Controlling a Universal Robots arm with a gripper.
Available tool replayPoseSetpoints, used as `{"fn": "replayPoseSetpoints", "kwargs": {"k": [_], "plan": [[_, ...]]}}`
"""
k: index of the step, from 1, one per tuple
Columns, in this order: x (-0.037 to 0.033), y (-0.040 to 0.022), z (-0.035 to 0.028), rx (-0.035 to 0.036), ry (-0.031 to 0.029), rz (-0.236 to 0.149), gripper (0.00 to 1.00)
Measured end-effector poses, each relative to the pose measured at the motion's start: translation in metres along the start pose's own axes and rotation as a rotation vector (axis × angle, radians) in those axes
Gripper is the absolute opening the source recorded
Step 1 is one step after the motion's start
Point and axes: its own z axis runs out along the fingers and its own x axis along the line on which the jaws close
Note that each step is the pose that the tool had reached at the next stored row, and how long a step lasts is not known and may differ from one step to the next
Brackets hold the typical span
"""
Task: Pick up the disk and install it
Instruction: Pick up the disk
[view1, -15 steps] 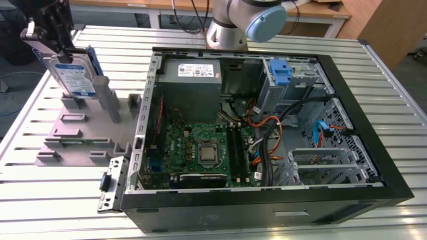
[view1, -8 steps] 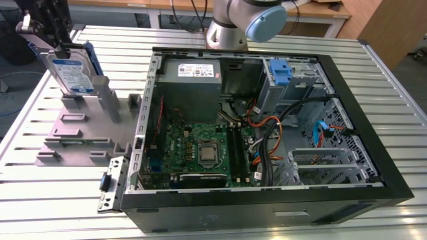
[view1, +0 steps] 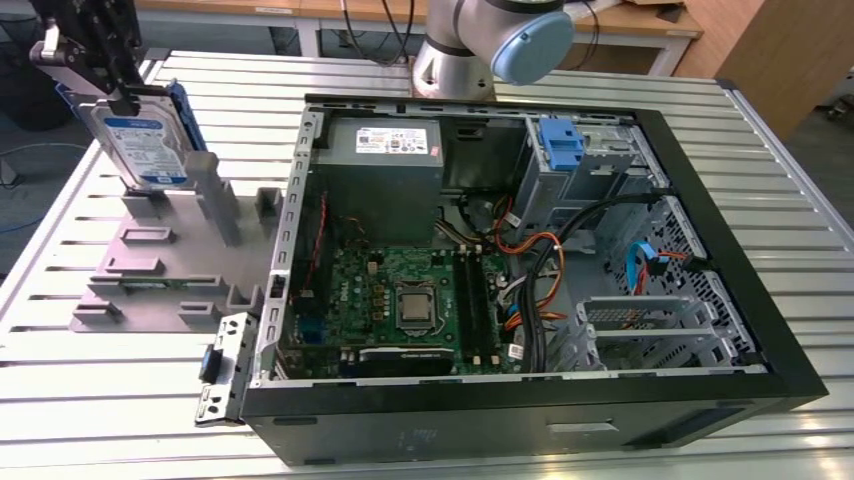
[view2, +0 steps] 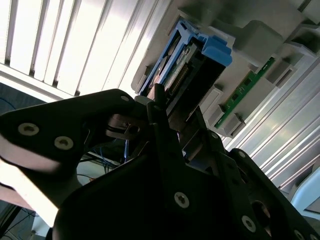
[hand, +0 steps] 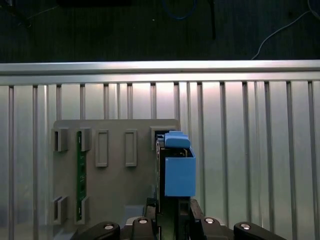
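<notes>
Standing on edge in the grey rack (view1: 160, 300) on the table (view1: 80, 400), the disk (view1: 144, 140) sits directly beneath your end effector (view1: 130, 98), long axis upright. The end effector is clenched on it. The open computer case (view1: 534, 430) lies toward the exterior view's right.

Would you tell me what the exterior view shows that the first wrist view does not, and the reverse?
Exterior view: the open case, its motherboard and the arm's base. First wrist view: a green board slotted in the holder. Both: the disk upright in the holder, the gripper at its upper edge, the slatted table.
</notes>
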Motion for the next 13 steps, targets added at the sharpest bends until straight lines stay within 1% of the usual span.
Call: {"fn": "replayPoseSetpoints", "kwargs": {"k": [4,7,9,13], "plan": [[0.0000,0.0000,-0.0004,-0.0001,0.0000,0.000,0.35],[-0.0001,0.0001,-0.0026,-0.0001,0.0001,0.000,0.35],[-0.0002,0.0001,-0.0054,-0.0002,0.0001,0.000,0.35],[-0.0005,0.0002,-0.0130,-0.0001,0.0001,0.000,0.35]]}}
